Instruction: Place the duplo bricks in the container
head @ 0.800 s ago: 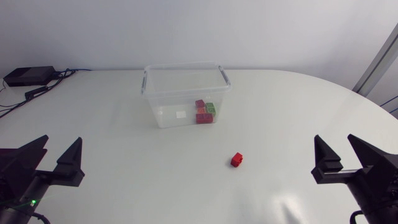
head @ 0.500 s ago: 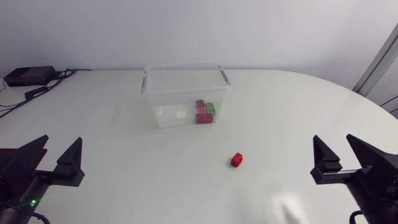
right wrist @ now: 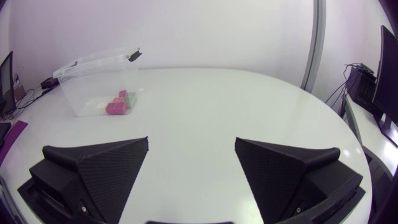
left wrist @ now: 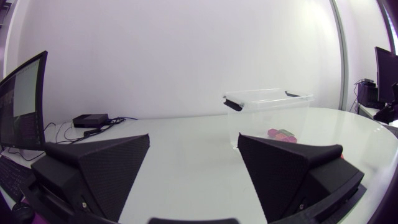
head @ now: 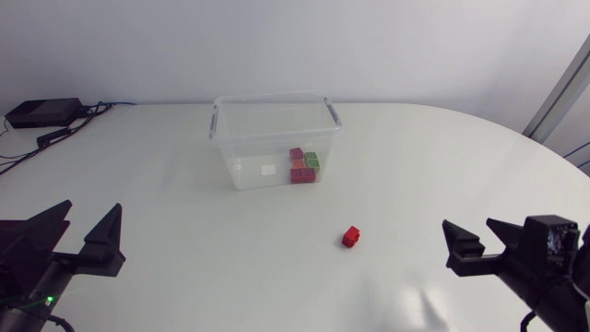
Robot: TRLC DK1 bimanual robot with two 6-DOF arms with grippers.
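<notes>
left pincer [head: 89,214] is parked well above the near left corner of the worktop [head: 184,240]. its fingers are spread wide apart and nothing is held between them. same deal with the right pincer [head: 470,229] over on the near right side: fingers apart, nothing gripped.

one red duplo brick [head: 351,236] is seen lying loose on the worktop between the two pincers. it's closer to the right one but clear of both.

further back, around the middle, a clear plastic container [head: 249,161] is set down, open at the top, with grey clips at its rim. a little cluster of bricks [head: 303,166] is piled in its right front corner; red, green and a darker pinkish one can be made out. the loose brick is well apart from the container, in front of it and a bit to the right.

a black box [head: 41,112] with cables is tucked at the far left edge.
</notes>
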